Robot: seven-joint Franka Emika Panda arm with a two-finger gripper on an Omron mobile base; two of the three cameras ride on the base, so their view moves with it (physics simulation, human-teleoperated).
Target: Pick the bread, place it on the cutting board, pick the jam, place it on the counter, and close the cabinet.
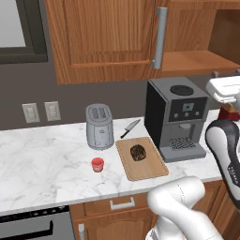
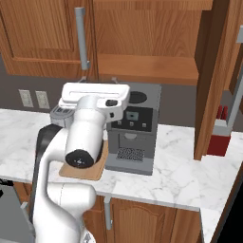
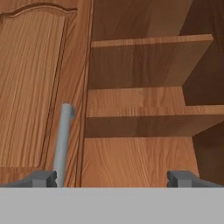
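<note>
The dark brown bread [image 1: 137,152] lies on the tan cutting board [image 1: 151,169]. To its left, the small red jam [image 1: 97,164] stands on the white marble counter [image 1: 42,159]. The cabinet [image 1: 108,37] has its left door shut, with a grey bar handle [image 1: 160,37]. Its right compartment [image 2: 147,66] is open and its door [image 2: 213,71] swings out to the right. My gripper [image 2: 98,79] is raised in front of the open compartment, above the coffee machine. In the hand view the gripper [image 3: 112,179] is open and holds nothing, facing bare wooden shelves [image 3: 144,113].
A black and grey coffee machine [image 1: 178,117] stands right of the board, directly under my hand. A silver toaster [image 1: 99,125] and a knife [image 1: 130,128] sit behind the board. A red object [image 2: 219,141] stands on the counter beyond the open door.
</note>
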